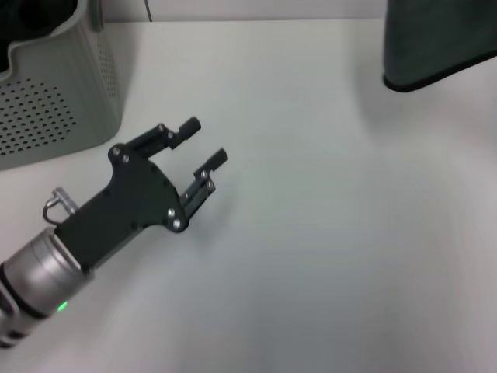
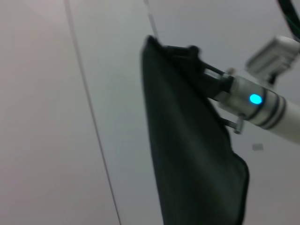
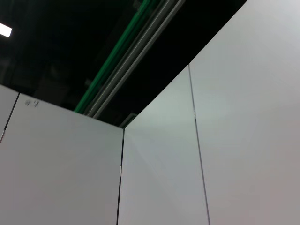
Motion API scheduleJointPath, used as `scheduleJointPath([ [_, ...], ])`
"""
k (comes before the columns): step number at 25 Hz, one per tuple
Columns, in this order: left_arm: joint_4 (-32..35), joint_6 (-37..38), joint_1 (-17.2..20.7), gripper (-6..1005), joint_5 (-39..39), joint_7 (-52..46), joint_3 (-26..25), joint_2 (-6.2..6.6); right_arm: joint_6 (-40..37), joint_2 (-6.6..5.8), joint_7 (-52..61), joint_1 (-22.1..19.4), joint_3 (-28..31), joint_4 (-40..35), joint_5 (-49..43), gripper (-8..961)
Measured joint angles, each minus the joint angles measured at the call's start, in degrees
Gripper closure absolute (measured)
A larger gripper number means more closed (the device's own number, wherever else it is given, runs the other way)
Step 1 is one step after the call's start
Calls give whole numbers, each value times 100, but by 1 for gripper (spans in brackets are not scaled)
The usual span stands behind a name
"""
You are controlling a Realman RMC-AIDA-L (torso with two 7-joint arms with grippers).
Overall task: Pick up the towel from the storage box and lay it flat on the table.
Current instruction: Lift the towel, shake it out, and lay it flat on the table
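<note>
The towel (image 1: 435,43) hangs at the far right above the table (image 1: 326,249), its dark grey-green face toward me, with a black edge along the bottom. In the left wrist view the towel (image 2: 187,154) hangs from my right gripper (image 2: 164,47), which is shut on its top edge. My left gripper (image 1: 205,141) is open and empty, low over the table just right of the storage box (image 1: 54,101). The box stands at the far left and its inside is dark. The right wrist view shows only wall panels and ceiling.
The table's far edge runs along the top of the head view, with a thin wall seam behind it. White wall panels (image 2: 42,117) stand behind the table.
</note>
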Motion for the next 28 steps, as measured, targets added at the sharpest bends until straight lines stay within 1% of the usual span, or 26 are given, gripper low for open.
scheduleJointPath([
  [2,-23,90,98,590,42,822,168,-5,84,11,81,-15,5,-47,-6,953],
  [4,-161,196,111,577,46,1903,380,-5,191,46,137,-16,-2,-86,-10,953],
  [6,-391,279,14,563,23,2905,513,-5,318,127,146,15,-6,-117,-15,953],
  [8,-562,322,-101,550,9,3457,498,-4,430,244,125,62,4,-181,-93,953],
  [10,-582,349,-150,537,-44,3709,472,-4,578,323,112,124,15,-308,-262,953],
  [12,-564,359,-155,523,-200,3982,470,-3,760,367,113,246,-17,-424,-462,953],
  [15,-580,361,-158,503,-476,4667,469,-3,952,375,169,519,-134,-475,-617,953],
  [19,-597,323,-160,476,-705,5146,471,-3,1199,392,276,809,-309,-540,-636,953],
  [23,-570,313,-162,450,-767,5203,473,-3,1347,399,265,973,-456,-632,-620,953],
  [28,-579,351,-239,423,-775,5202,476,-4,1584,397,214,1318,-652,-669,-623,953],
])
